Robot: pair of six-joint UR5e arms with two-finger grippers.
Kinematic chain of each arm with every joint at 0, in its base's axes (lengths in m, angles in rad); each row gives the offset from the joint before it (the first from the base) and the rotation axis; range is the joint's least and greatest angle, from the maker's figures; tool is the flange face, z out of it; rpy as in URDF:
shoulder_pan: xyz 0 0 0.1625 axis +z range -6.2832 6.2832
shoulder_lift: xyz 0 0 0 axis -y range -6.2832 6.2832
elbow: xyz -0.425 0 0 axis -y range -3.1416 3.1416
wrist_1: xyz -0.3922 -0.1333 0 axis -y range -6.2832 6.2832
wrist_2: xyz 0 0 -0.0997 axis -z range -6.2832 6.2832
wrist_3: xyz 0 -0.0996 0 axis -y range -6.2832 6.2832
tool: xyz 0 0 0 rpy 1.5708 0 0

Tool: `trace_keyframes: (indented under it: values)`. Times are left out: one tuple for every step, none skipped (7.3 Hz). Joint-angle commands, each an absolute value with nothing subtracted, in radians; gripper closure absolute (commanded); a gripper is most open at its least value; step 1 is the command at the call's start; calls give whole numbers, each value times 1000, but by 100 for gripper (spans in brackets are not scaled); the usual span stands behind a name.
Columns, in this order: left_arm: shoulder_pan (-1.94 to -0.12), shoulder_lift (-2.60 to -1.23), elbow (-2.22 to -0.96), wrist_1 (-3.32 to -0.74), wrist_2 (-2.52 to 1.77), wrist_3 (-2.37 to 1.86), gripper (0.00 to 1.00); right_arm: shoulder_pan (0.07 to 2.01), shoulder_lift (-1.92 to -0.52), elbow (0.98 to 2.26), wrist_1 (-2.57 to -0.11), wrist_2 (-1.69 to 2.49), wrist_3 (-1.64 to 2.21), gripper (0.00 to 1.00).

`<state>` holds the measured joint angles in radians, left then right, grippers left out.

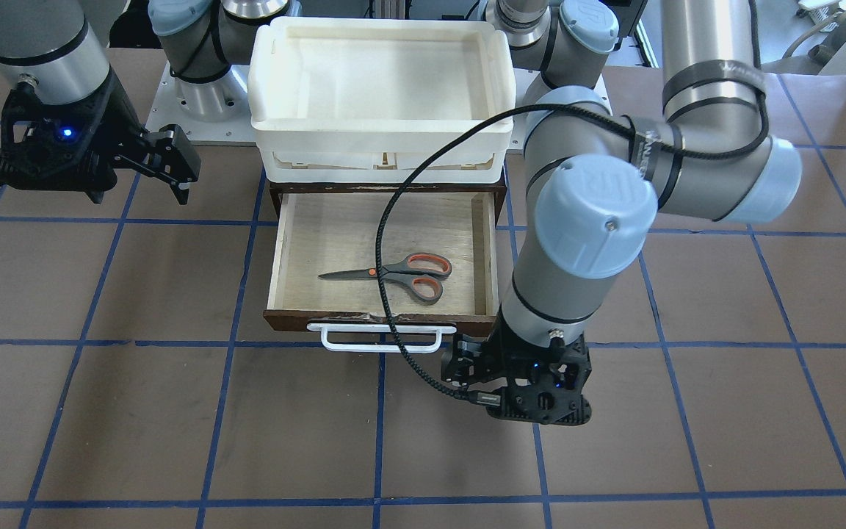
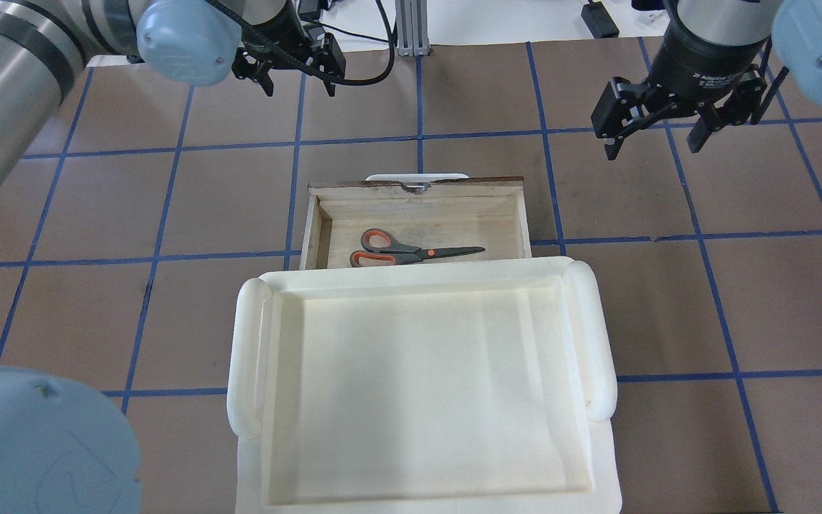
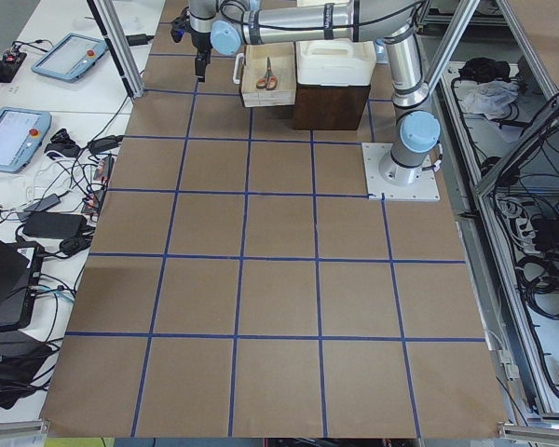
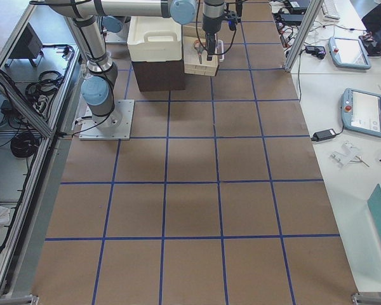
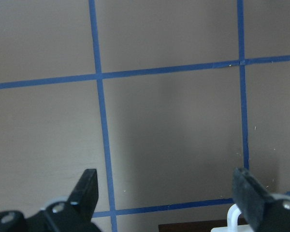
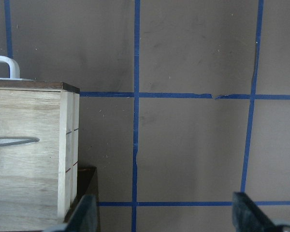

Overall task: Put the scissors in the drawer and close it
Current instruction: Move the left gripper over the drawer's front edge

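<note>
The scissors [image 1: 393, 273], dark blades and grey handles with orange-red loops, lie flat inside the open drawer [image 1: 280, 257], blades pointing to the robot's right; they also show in the overhead view [image 2: 411, 251]. The drawer [image 2: 418, 187] is pulled out, its white bar handle [image 1: 381, 338] facing away from the robot. My left gripper [image 1: 522, 386] is open and empty, beyond the drawer's front and just to the handle's side [image 2: 300, 82]; the left wrist view [image 5: 166, 193] shows bare table between its fingers. My right gripper [image 2: 653, 143] is open and empty, off the drawer's right side [image 1: 173, 169].
A white plastic tray [image 2: 247, 357] sits on the dark cabinet above the drawer [image 1: 382, 139]. The left arm's black cable [image 1: 393, 220] hangs across the drawer opening. Brown table with blue tape grid lies all around.
</note>
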<state>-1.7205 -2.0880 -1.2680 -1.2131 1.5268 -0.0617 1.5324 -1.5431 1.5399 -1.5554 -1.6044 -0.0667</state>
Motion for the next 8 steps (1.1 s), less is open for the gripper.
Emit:
trace_keyframes:
  values:
    - [-1735, -2166, -1249, -1198, 1402, -46, 0, 1532, -1543, 1540, -1554, -1606, -66, 0]
    - [-1735, -2187, -1237, -1198, 1445, -46, 0, 1532, -1543, 1540, -1552, -1606, -66, 0]
    - [-1741, -2210, -1224, -1198, 1437, -96, 0, 1532, -1542, 1540, -1560, -1608, -66, 0]
    - [-1770, -2233, -1223, -1197, 1451, -103, 0, 1532, -1542, 1540, -1563, -1608, -67, 0]
    - [-1781, -2247, -1230, -1207, 1451, -100, 0, 1534, -1542, 1540, -1562, -1608, -67, 0]
    - [-1782, -2261, -1233, -1245, 1451, -95, 0, 1534, -1542, 1540, -1559, -1608, -66, 0]
    - [-1784, -2261, -1235, -1267, 1450, -75, 0, 1532, -1542, 1540, -1565, -1608, -67, 0]
    - [-1789, -2260, -1236, -1287, 1447, -75, 0, 1532, -1542, 1540, -1566, -1608, -67, 0]
